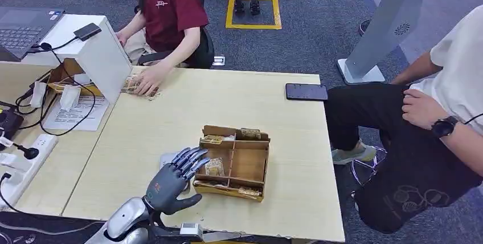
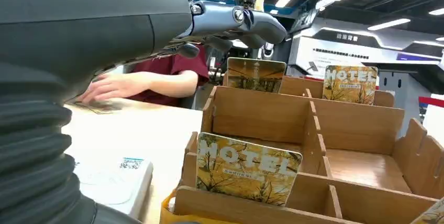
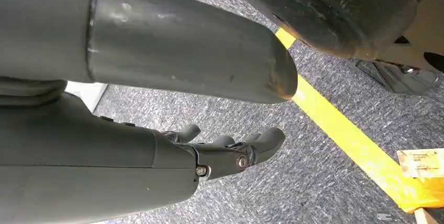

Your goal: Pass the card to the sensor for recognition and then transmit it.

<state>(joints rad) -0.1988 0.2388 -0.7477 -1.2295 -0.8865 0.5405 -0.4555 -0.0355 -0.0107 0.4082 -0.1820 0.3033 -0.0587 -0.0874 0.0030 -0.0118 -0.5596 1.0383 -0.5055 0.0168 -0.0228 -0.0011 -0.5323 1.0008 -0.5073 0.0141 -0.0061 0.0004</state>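
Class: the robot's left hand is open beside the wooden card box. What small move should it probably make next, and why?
Probably ease the left hand forward and close its fingers on the nearest upright hotel card. The hand holds nothing yet, its fingers reach over the wooden box, and that card stands in the compartment closest to them.

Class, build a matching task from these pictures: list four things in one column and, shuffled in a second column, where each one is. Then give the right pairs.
Things:
1. Black flat phone
2. Brown wooden divided card box
3. Grey open laptop
4. Robot's left hand

Places:
A. On the far left, on the raised white stand
B. Near the table's far right edge
C. Just left of the card box, over the table
D. Near the table's front edge, holding hotel cards

Pairs: 1-B, 2-D, 3-A, 4-C
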